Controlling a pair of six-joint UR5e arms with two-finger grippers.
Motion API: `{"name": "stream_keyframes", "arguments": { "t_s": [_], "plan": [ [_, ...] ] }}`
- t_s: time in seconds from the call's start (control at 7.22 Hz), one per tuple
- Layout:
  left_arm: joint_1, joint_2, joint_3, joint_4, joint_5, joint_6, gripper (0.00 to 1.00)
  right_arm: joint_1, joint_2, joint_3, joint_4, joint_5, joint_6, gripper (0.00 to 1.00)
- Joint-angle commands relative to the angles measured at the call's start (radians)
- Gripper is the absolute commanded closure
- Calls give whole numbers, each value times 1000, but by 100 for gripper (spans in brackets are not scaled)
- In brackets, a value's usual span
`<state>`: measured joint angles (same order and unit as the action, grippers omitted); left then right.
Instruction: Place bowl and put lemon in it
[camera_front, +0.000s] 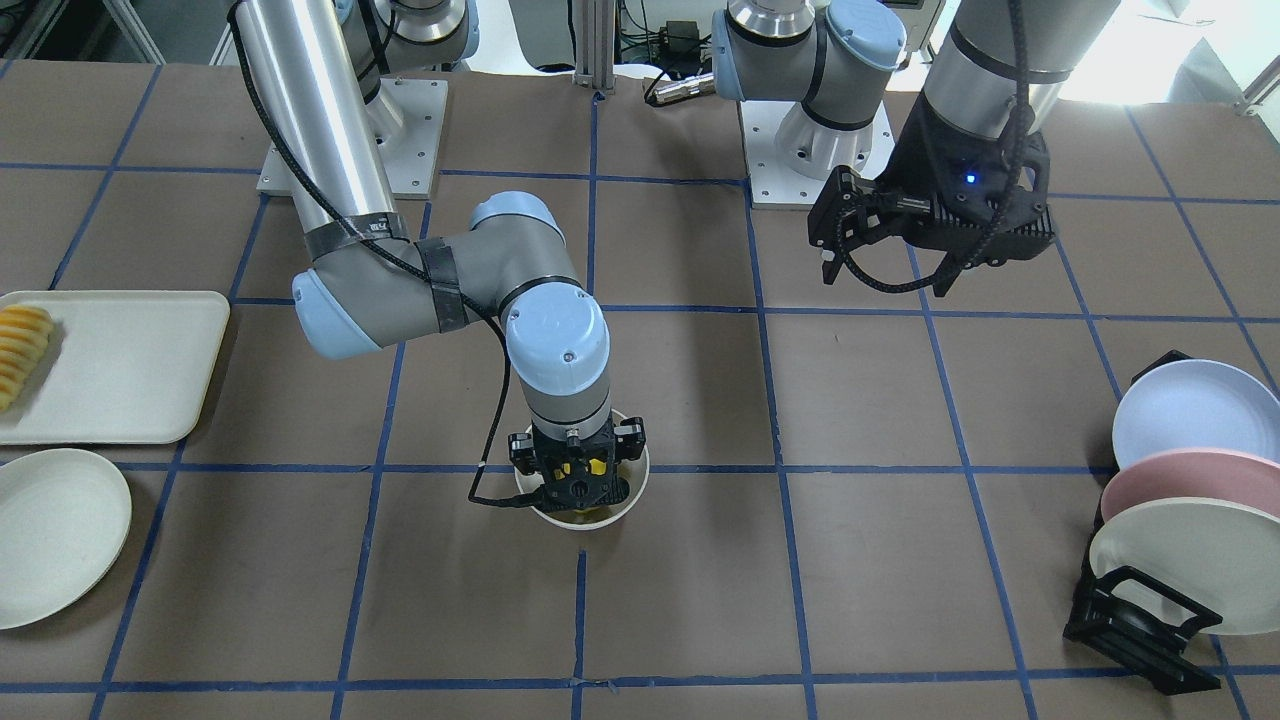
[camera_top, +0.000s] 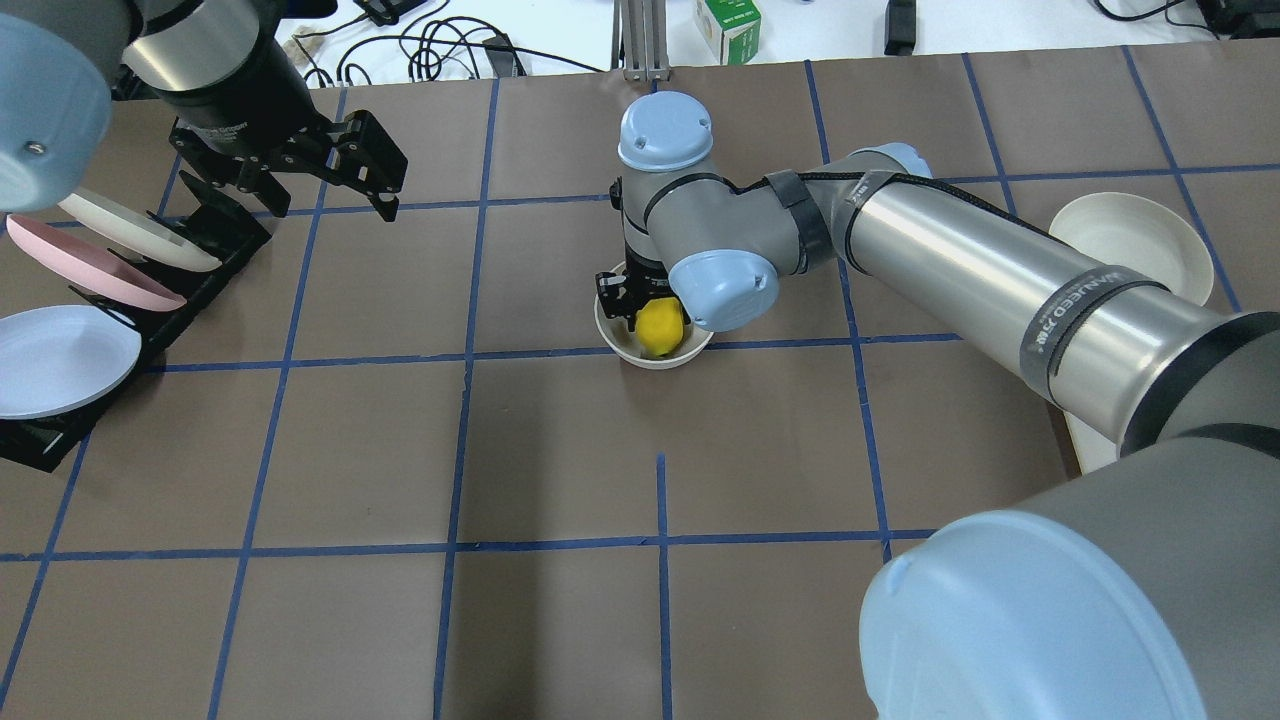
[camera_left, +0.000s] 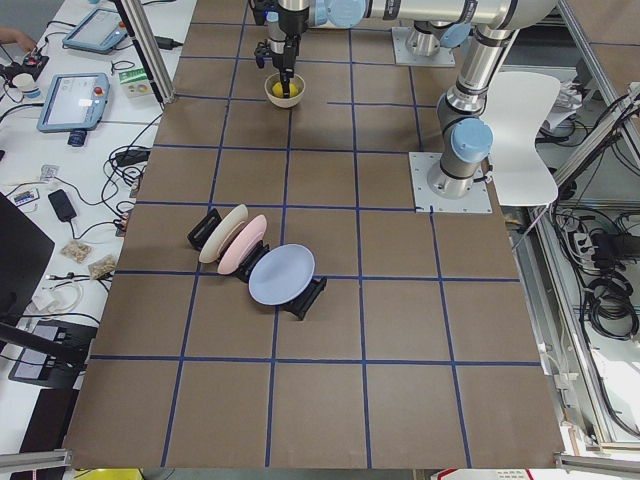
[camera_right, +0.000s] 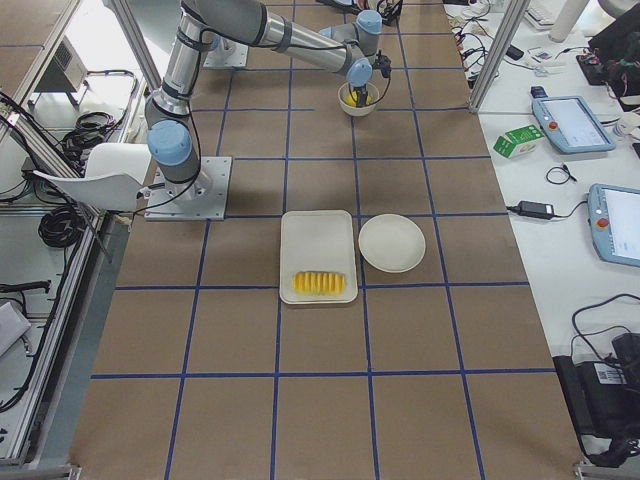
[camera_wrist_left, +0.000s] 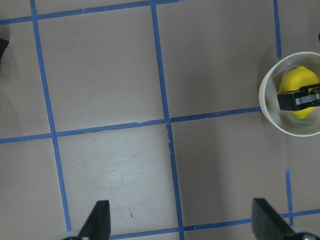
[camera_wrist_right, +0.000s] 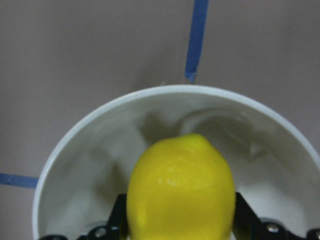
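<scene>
The off-white bowl (camera_top: 622, 345) stands on the brown table near its middle; it also shows in the front view (camera_front: 588, 518) and the left wrist view (camera_wrist_left: 268, 107). The yellow lemon (camera_top: 660, 328) is inside the bowl (camera_wrist_right: 85, 165), between the right gripper's opening fingers. My right gripper (camera_top: 645, 315) points straight down into the bowl and is opening to release the lemon (camera_wrist_right: 180, 187). In the front view the gripper (camera_front: 578, 482) hides most of the lemon. My left gripper (camera_front: 830, 228) is open and empty, held high above the table off to the side (camera_top: 375, 165).
A black rack (camera_front: 1140, 615) with blue, pink and cream plates stands on my left side. A cream tray (camera_front: 130, 370) with sliced yellow food (camera_front: 22, 352) and a flat white plate (camera_front: 55, 530) lie on my right side.
</scene>
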<state>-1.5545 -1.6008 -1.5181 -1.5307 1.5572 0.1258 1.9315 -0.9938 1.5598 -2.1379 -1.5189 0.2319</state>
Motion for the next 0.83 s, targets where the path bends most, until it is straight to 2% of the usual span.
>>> {"name": "stream_keyframes", "arguments": {
  "t_s": [0.0, 0.14, 0.42, 0.55, 0.69],
  "plan": [
    [4, 1, 4, 0, 0, 0, 0, 18, -34, 8, 4, -9, -3, 0],
    [4, 1, 3, 0, 1, 0, 0, 18, -98, 11, 35, -9, -3, 0],
    [4, 2, 3, 0, 1, -2, 0, 1, -246, 5, 166, -1, -5, 0],
    [2, 1, 3, -2, 3, -2, 0, -29, -319, 2, 232, -10, -5, 0],
    [2, 1, 3, -2, 3, -2, 0, -108, -388, -3, 338, -10, -19, 0]
  ]
}}
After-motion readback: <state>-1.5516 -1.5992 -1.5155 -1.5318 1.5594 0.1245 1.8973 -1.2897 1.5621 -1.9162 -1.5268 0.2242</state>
